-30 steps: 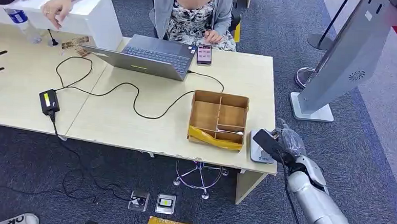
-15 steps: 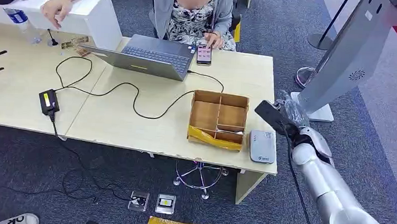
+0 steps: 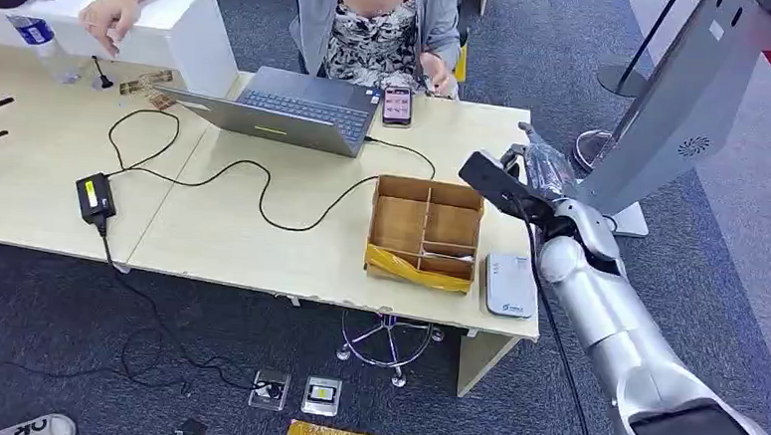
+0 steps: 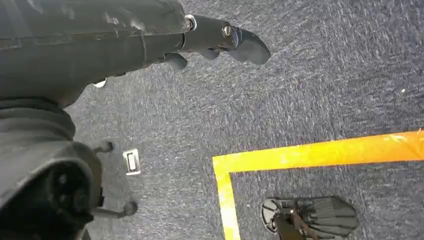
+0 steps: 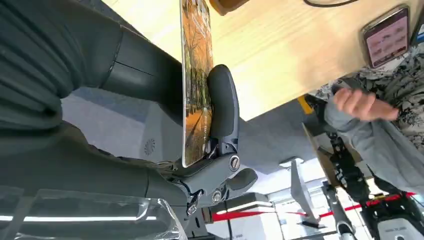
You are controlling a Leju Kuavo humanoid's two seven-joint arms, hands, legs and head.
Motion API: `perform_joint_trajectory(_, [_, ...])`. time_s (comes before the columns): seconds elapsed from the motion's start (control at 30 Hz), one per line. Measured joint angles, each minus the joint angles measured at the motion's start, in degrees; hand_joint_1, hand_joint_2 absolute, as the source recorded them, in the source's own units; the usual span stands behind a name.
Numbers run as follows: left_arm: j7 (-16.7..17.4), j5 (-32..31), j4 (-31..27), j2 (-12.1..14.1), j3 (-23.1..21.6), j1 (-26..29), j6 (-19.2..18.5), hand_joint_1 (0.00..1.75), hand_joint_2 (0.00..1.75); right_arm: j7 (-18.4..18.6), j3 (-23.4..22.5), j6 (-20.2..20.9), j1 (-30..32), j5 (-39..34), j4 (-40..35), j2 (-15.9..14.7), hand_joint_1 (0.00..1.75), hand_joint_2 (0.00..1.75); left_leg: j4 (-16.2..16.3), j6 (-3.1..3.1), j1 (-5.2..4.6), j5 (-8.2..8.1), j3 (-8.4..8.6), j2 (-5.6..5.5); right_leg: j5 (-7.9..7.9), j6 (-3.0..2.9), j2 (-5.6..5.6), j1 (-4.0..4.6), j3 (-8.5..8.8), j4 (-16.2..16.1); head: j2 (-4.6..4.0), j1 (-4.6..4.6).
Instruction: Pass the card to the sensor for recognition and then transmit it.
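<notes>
My right hand (image 3: 541,176) is raised above the right end of the wooden table (image 3: 260,246), just past the far right corner of the cardboard box (image 3: 428,192). It pinches a thin card (image 5: 195,80) with an orange picture between the thumb (image 5: 222,105) and the fingers, edge-on in the right wrist view. The grey card sensor (image 3: 510,284) lies flat on the table's front right corner, nearer me than the hand. My left hand (image 4: 220,42) hangs over the carpet with nothing in it.
A person (image 3: 372,27) sits across the table behind a laptop (image 3: 288,108), with a phone (image 3: 396,104) beside it. A cable and power brick (image 3: 96,198) lie on the left. A grey kiosk stand (image 3: 666,113) rises right of the table.
My right arm has lifted the card from over the sensor and carried it away from me, up past the box's far right corner. The person's hand has come off the phone.
</notes>
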Motion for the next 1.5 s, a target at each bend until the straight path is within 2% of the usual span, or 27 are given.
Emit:
perform_joint_trajectory(1.23, [1.90, -1.00, 0.00, -0.24, -2.84, -1.23, -0.68, 0.00, 0.00, 1.90, 0.15, -1.36, -1.74, 2.67, 2.65, 1.36, 1.75, 1.75, 0.00, 0.00, 0.01, 0.00, 0.01, 0.00, 0.00, 0.00, -0.01, 0.01, -0.01, 0.01, 0.00, 0.00])
perform_joint_trajectory(1.27, [1.95, -0.96, 0.00, -0.24, -2.84, -1.23, -0.68, 0.00, 0.00, 1.90, 0.15, -1.31, -1.76, 2.82, 2.65, 1.38, 0.54, 1.75, 0.00, 0.00, 0.01, 0.00, 0.00, 0.00, 0.00, 0.00, -0.02, 0.01, 0.00, 0.01, 0.00, -0.02])
perform_joint_trajectory(1.3, [1.97, -0.85, 0.00, -0.24, -2.84, -1.23, -0.68, 0.00, 0.00, 1.90, 0.15, -1.25, -1.78, 3.04, 2.65, 1.46, 0.00, 0.00, 0.00, 0.00, 0.01, 0.00, 0.00, 0.00, 0.00, 0.00, -0.02, 0.01, 0.00, 0.01, 0.00, 0.00])
perform_joint_trajectory(1.5, [2.32, -0.22, 0.00, -0.26, -2.86, -1.24, -0.42, 0.00, 0.00, 1.51, 0.04, -0.77, -1.77, 3.35, 2.93, 2.08, 0.00, 0.00, 0.00, -0.01, 0.01, 0.00, 0.01, 0.04, 0.00, 0.00, 0.06, 0.01, -0.01, 0.01, 0.00, 0.00])
